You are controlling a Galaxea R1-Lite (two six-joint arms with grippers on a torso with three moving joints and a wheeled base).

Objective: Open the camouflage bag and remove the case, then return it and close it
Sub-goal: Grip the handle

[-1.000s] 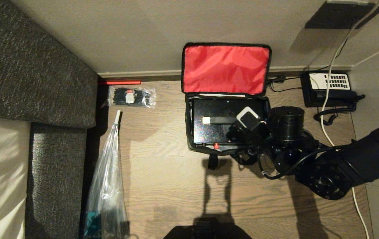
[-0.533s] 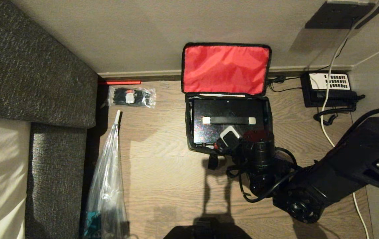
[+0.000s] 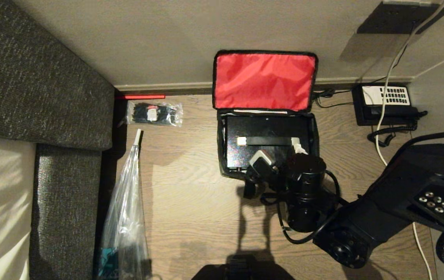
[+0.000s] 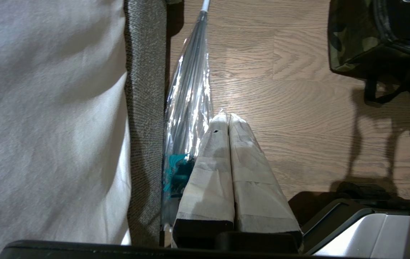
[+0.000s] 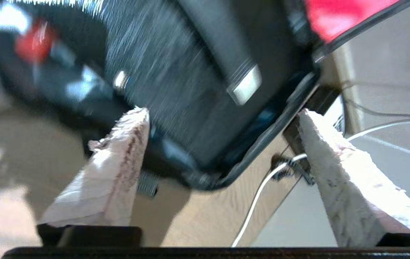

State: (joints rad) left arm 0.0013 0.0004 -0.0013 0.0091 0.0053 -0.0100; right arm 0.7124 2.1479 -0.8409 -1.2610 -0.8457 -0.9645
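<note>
Withdrawn from the handle, right end effector [image 5: 222, 126] gapes empty above black case [image 3: 262, 130].

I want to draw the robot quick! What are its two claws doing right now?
Left gripper: shut, holding nothing, parked over the wooden floor.
Right gripper: open, holding nothing, above the near right corner of the case in the camouflage bag.

Camouflage bag [image 3: 222, 155] mouth filled by case [image 3: 245, 132]; upright lid [image 3: 264, 81] blocks far side; telephone [image 3: 381, 105] crowds right.
</note>
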